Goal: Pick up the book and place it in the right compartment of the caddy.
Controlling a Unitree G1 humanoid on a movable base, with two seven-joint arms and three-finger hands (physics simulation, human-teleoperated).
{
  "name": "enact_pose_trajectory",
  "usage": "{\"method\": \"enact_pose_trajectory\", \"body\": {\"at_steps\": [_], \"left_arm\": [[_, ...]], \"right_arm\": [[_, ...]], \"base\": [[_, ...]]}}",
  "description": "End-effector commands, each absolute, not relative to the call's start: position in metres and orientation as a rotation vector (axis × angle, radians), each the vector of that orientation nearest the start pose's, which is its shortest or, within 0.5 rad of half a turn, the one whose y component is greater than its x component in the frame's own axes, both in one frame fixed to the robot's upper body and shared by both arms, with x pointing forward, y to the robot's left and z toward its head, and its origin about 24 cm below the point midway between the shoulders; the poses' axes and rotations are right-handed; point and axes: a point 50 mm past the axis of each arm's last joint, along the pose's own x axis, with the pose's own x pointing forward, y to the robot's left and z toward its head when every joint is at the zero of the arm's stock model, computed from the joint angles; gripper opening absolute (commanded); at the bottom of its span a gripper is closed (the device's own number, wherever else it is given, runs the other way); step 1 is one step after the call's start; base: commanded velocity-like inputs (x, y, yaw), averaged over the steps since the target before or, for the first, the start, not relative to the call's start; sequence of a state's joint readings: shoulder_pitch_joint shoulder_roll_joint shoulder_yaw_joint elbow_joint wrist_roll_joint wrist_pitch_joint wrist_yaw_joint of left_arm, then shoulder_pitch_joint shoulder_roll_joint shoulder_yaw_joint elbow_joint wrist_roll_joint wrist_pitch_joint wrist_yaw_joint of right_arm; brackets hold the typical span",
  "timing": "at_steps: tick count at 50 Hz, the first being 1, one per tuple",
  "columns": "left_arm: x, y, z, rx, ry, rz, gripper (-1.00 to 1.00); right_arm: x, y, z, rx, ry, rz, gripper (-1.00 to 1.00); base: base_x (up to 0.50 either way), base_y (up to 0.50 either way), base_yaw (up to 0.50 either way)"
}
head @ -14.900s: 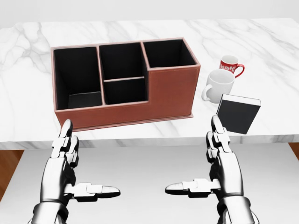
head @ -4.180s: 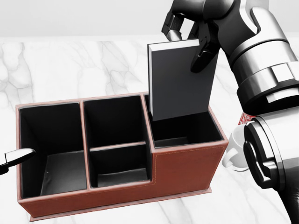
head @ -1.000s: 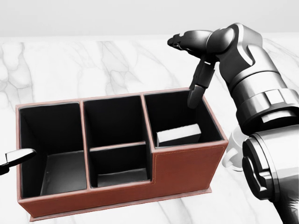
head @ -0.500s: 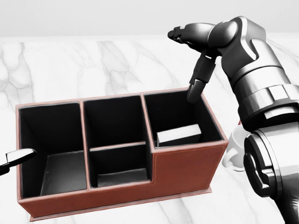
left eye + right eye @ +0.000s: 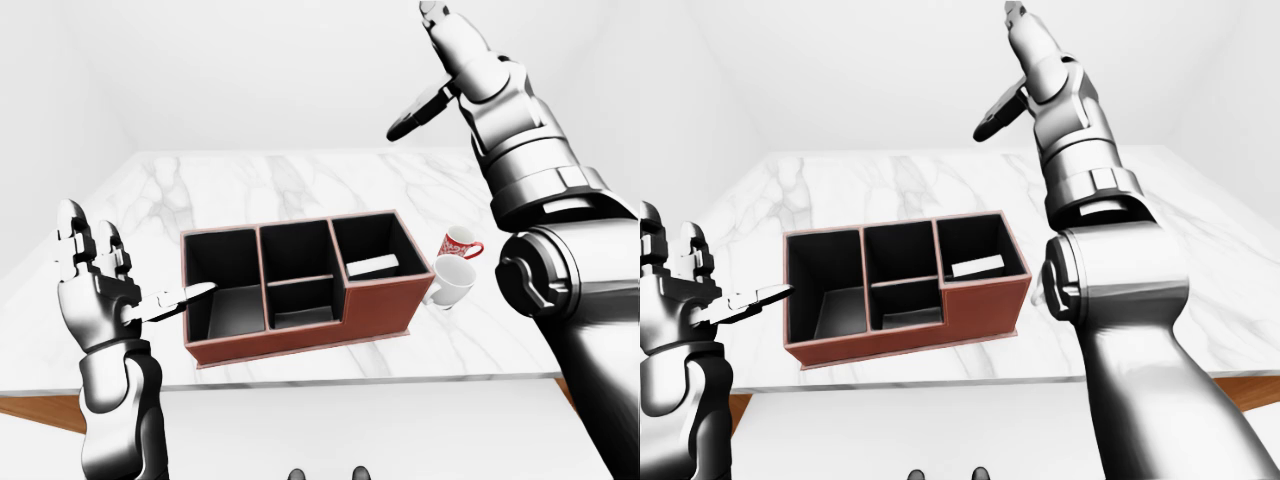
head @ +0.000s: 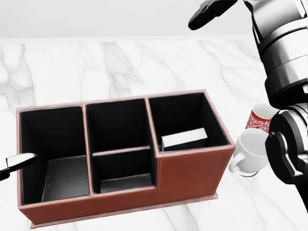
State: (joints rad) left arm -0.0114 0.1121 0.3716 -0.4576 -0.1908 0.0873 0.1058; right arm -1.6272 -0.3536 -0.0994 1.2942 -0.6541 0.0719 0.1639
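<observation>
The book (image 6: pixel 185 139) lies inside the right compartment of the brown caddy (image 6: pixel 192 175) on the marble table (image 6: pixel 96 67), its pale page edge showing, with no title readable. To the right of the caddy stand a white mug (image 6: pixel 250 153) and, just beyond it, a red mug (image 6: pixel 260 120) with a white pattern too small to read. The right hand (image 5: pixel 440 60) is raised high above the table, fingers apart and empty, while the left hand (image 5: pixel 95 290) hangs open at the left, one finger beside the caddy's left end

Matt, perhaps leather caddy (image 6: pixel 192 175) on glossy marble counter (image 6: pixel 96 67).
</observation>
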Motion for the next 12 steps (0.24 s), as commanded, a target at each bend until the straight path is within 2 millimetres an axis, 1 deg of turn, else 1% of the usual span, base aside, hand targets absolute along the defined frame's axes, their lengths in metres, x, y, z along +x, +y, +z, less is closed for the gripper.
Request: {"method": "enact_pose_trajectory", "body": {"at_steps": [1, 2, 12], "left_arm": [[0.2211, 0.2459, 0.1511, -0.028, -0.428, 0.392, 1.0], [0.2209, 0.246, 0.1512, -0.028, -0.428, 0.393, 1.0], [0.2207, 0.2463, 0.151, -0.028, -0.427, 0.393, 1.0]], "right_arm": [[0.4153, -0.1668, 0.3746, -0.695, -0.365, -0.22, 1.0], [0.4161, -0.1652, 0.3726, -0.707, -0.355, -0.195, 1.0], [0.4163, -0.1654, 0.3716, -0.703, -0.357, -0.195, 1.0]], "base": [[0.0, 0.0, 0.0], [0.0, 0.0, 0.0], [0.0, 0.0, 0.0]]}}
